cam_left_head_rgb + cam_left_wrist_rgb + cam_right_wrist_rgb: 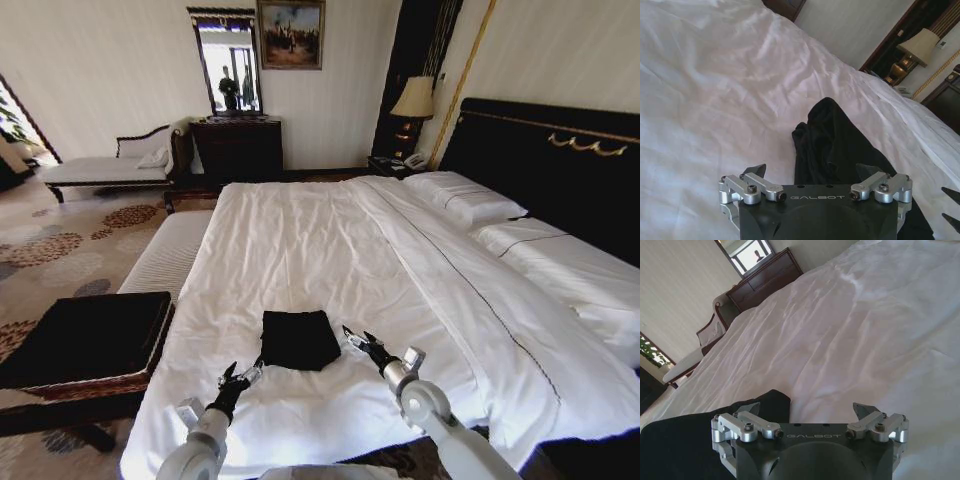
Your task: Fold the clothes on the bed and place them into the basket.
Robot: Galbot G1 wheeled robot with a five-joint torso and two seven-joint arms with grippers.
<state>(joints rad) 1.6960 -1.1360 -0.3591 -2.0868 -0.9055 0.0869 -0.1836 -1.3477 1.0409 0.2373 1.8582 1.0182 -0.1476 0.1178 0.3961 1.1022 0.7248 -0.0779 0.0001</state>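
Note:
The clothes [298,340], a black garment lying in a compact, roughly square bundle, rest on the white duvet of the bed [330,240] near its foot edge. My left gripper [240,377] hovers open just off the bundle's near-left corner. In the left wrist view the clothes [835,140] lie straight ahead of the left gripper [812,171], with nothing between its fingers. My right gripper [358,340] stands open at the bundle's right edge. In the right wrist view the right gripper [807,409] is empty and the clothes [685,440] lie beside one finger. The basket [85,345], topped with black fabric, stands on the bench left of the bed.
A striped beige bench [165,255] stands along the bed's left side. Pillows [465,195] and a black headboard [560,160] are at the far right. A dark dresser [238,148] and a pale chaise longue [100,168] line the back wall.

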